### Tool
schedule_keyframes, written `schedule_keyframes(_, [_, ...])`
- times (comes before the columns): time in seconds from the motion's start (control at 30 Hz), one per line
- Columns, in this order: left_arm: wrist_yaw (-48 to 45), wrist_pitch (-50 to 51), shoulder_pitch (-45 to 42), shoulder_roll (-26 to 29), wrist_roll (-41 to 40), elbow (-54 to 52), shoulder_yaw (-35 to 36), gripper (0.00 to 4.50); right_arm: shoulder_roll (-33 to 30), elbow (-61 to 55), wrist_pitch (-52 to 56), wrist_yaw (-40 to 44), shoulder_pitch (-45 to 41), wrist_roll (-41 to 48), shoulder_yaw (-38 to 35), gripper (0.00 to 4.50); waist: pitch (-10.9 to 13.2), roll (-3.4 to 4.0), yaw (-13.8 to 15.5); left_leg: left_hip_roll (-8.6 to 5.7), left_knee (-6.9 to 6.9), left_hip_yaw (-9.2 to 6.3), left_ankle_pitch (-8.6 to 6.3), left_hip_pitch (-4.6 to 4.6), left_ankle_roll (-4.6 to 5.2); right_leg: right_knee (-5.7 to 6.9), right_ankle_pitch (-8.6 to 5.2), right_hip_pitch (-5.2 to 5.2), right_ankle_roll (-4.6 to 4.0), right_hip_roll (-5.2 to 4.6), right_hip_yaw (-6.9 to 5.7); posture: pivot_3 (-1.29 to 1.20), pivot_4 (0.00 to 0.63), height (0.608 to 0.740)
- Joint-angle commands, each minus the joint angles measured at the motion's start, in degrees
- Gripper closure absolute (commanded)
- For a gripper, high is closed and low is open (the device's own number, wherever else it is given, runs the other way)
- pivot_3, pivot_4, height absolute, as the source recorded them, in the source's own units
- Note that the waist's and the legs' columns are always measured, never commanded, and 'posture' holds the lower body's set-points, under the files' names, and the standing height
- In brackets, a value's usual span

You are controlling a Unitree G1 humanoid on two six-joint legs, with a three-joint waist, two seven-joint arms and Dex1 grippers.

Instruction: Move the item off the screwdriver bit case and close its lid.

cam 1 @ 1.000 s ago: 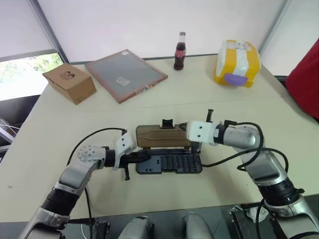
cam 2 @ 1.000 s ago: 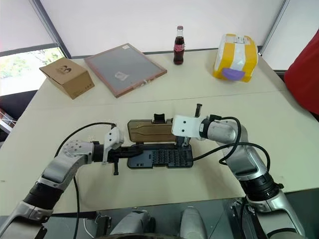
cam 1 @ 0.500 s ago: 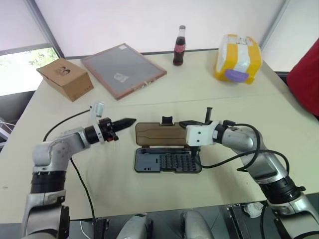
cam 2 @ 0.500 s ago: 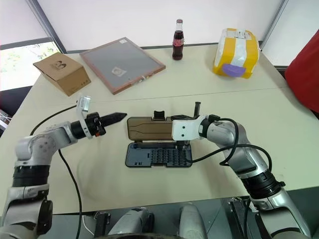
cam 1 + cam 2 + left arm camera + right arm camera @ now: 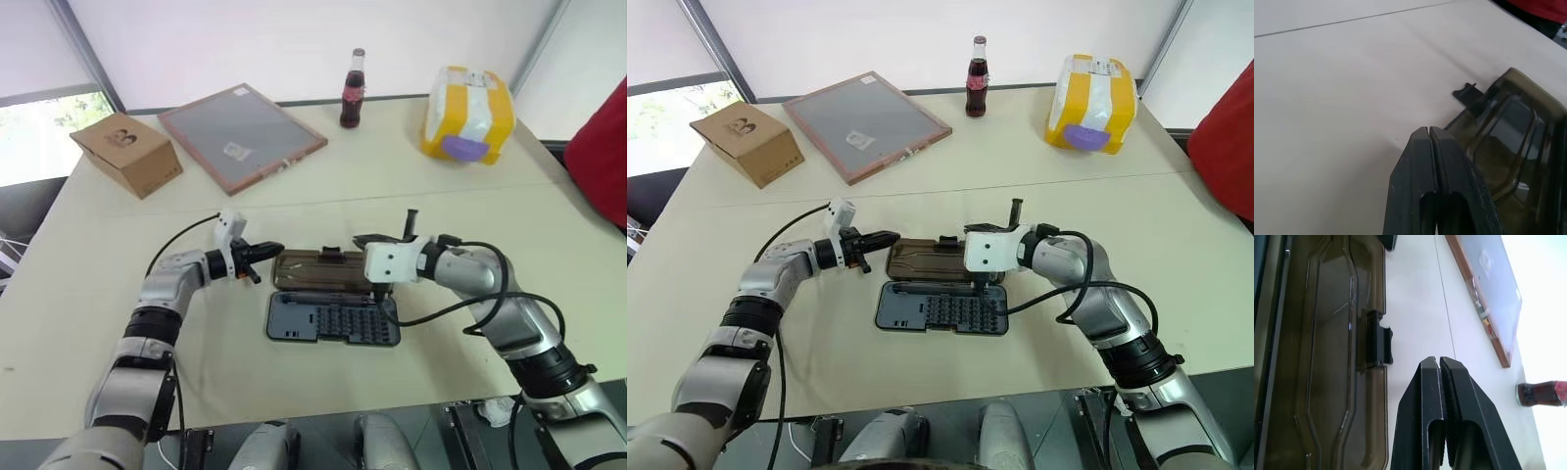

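The left pincer (image 5: 266,252) is pressed fully together, holding nothing, its tips at the left short end of the lid (image 5: 323,269); the left wrist view shows the closed fingers (image 5: 1427,161) just beside the lid's corner, though whether they touch it cannot be told. The right pincer (image 5: 364,240) is likewise closed and empty, hovering at the lid's right end just past its far long edge, near the black latch tab (image 5: 1378,343). The screwdriver bit case (image 5: 333,319) lies open near the middle of the desk (image 5: 118,294), its dark base with rows of small bits toward the robot and the smoky-brown lid hinged behind it, raised partway off the desk. The desk is pale beige with a thin seam running across it; behind it hang light blinds and a window at the left. Along the far side sit a brown cardboard box (image 5: 125,155), a pink-framed grey board (image 5: 242,135), a small cola bottle (image 5: 354,90) and a yellow wrapped package (image 5: 466,116), all well apart from the case. Something red (image 5: 600,157) shows at the right edge.
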Motion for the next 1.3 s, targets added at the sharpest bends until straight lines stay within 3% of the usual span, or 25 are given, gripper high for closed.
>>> schedule_keyframes(0.03, [-0.77, 2.29, -1.16, 2.65, -2.09, -4.14, 3.9, 4.5, 1.0, -1.63, 5.88, 1.5, -2.07, 5.12, -4.05, 4.44, 0.01, -0.01, -0.1, 0.0, 0.0, 0.0, 0.0, 0.0, 0.0, 0.0, 0.0, 0.0, 0.0, 0.0, 0.0, 0.0, 0.15, 0.74])
schedule_keyframes(0.27, [-7.03, 20.89, 9.43, 11.66, -12.17, -37.0, 1.55, 4.5, 1.23, 1.92, 12.58, 3.38, -4.31, 11.41, -6.69, 4.44, 0.02, 0.0, -0.45, 0.05, -0.05, -0.01, 0.0, -0.12, 0.0, 0.08, 0.0, -0.16, 0.0, 0.0, 0.04, 0.0, 0.15, 0.74])
schedule_keyframes(0.4, [-10.79, 18.58, 17.12, 16.44, -8.92, -48.81, -6.05, 4.5, 1.86, 8.12, 13.65, 4.31, -6.89, 13.56, -6.35, 4.44, 0.06, 0.07, -0.2, 0.04, -0.06, 0.01, 0.0, -0.05, 0.01, 0.05, 0.0, -0.07, -0.01, -0.01, 0.07, 0.0, 0.15, 0.74])
schedule_keyframes(0.67, [-8.65, 6.93, 18.64, 14.46, 3.1, -44.94, -15.87, 4.5, 2.98, 19.76, 18.01, 10.95, -13.87, 16.92, -2.97, 4.44, 0.09, 0.1, -0.06, 0.05, -0.03, 0.05, 0.0, -0.04, 0.0, -0.03, 0.02, 0.0, -0.04, 0.0, 0.07, 0.0, 0.15, 0.74])
schedule_keyframes(0.87, [-8.63, 0.69, 19.43, 14.77, 7.45, -40.74, -17.38, 4.5, 2.75, 23.47, 21.61, 19.27, -16.38, 19.25, 0.61, 4.44, 0.09, 0.11, -0.12, 0.11, -0.08, 0.04, 0.0, -0.03, 0.0, -0.02, 0.02, -0.03, -0.04, 0.02, 0.04, 0.0, 0.15, 0.74])
schedule_keyframes(0.97, [-8.4, -0.36, 20.31, 14.88, 7.9, -40.18, -17.26, 4.5, 2.91, 26.39, 19.67, 19.6, -17.44, 17.92, 2.36, 3.52, 0.09, 0.11, -0.09, 0.1, -0.04, 0.05, 0.0, 0.01, 0.0, -0.02, 0.02, 0.02, -0.05, 0.01, 0.05, 0.0, 0.15, 0.74])
schedule_keyframes(1.1, [-7.57, -0.51, 21.69, 15.15, 8.06, -40.0, -16.9, 4.5, 5.17, 32.01, 19.2, 18.04, -20.66, 16.8, 3.72, 1.55, 0.08, 0.11, -0.29, 0.11, -0.04, 0.09, 0.0, 0.14, 0.0, -0.01, 0.04, 0.1, -0.07, 0.02, 0.07, 0.0, 0.15, 0.74])
schedule_keyframes(1.3, [-7.47, -1.07, 23.72, 16.37, 8.36, -41.03, -16.7, 4.5, 8.16, 42.15, 16.02, 17.12, -26.01, 16.68, 4.13, 1.55, 0.06, 0.11, -0.3, 0.18, -0.02, 0.14, 0.03, 0.26, -0.04, 0.01, 0.11, 0.19, -0.18, 0.06, 0.08, 0.0, 0.15, 0.74])
